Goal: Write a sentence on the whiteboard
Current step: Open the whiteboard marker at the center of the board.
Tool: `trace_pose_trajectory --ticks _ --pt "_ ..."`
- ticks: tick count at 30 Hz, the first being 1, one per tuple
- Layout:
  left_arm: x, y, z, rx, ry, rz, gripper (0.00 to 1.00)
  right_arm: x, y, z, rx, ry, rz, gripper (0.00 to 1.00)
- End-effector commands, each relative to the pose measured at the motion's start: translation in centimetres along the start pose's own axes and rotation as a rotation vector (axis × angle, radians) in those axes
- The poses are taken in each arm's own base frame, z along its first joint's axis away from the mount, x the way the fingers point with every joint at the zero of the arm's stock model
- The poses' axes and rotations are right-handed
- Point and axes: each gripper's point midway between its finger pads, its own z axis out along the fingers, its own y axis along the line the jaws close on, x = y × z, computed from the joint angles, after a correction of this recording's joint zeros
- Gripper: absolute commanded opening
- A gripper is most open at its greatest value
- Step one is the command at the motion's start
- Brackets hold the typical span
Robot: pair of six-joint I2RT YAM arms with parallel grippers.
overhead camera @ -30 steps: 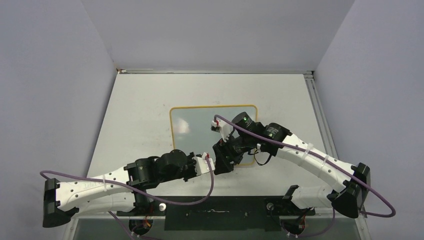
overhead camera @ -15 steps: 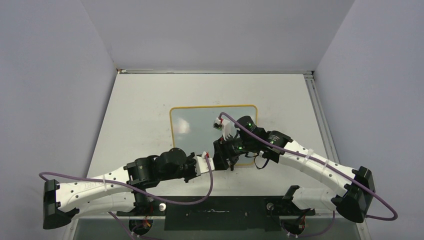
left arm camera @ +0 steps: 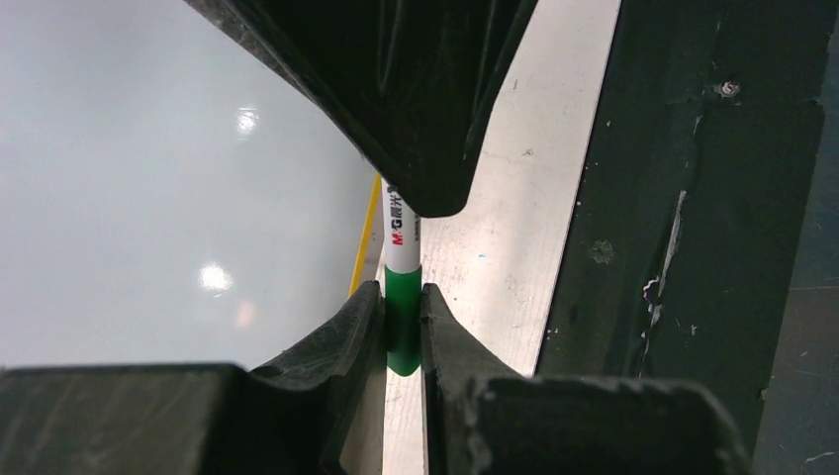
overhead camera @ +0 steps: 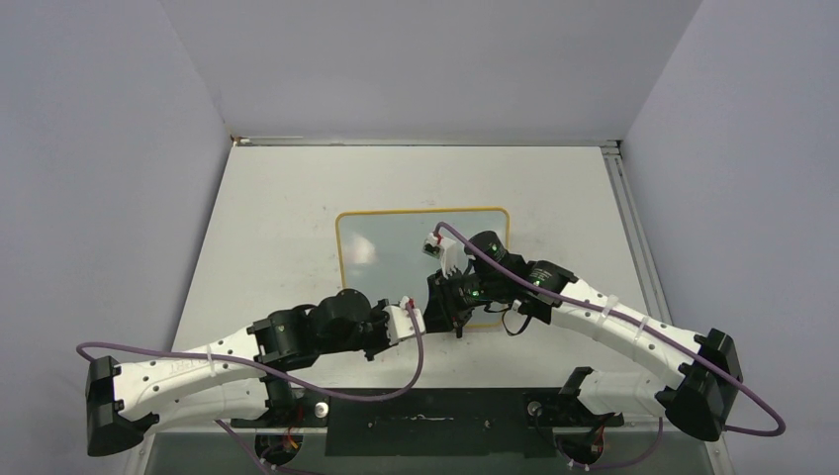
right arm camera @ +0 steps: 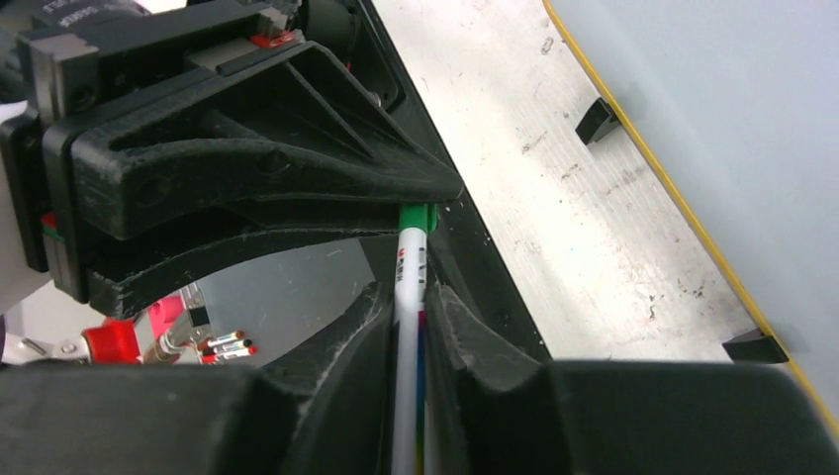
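Green-capped marker (left arm camera: 402, 287), cap clamped in left hand (left arm camera: 401, 302), barrel in right hand (right arm camera: 409, 297), runs roughly parallel to whiteboard's (overhead camera: 386, 237) long edge.

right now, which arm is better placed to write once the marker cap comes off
Right. The right tool grips the marker by the white barrel at the whiteboard edge; the left tool only pinches the green cap, so it would likely keep just the cap.

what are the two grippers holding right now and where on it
Both hold one marker: the left gripper pinches its green cap, the right gripper its white barrel.
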Motion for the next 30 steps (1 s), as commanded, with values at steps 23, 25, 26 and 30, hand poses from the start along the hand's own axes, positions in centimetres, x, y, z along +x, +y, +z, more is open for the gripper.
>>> trace_pose_trajectory --ticks 23,25,26,30 --pt "-2.0 4.8 -2.2 -0.267 -0.129 0.002 0.00 -5.8 3.9 -12.7 0.238 -0.190 -0.318 0.05" --pt "-2.1 5.1 -2.5 -0.284 -0.136 0.000 0.00 -6.1 4.1 -13.5 0.257 -0.208 -0.325 0.05" --pt "-2.2 5.5 -2.8 -0.307 -0.139 -0.008 0.00 -6.3 4.2 -13.9 0.268 -0.223 -0.331 0.05" --pt "-4.0 7.8 -5.6 -0.398 -0.243 -0.085 0.00 -8.0 5.6 -15.5 0.267 -0.337 -0.368 0.05"
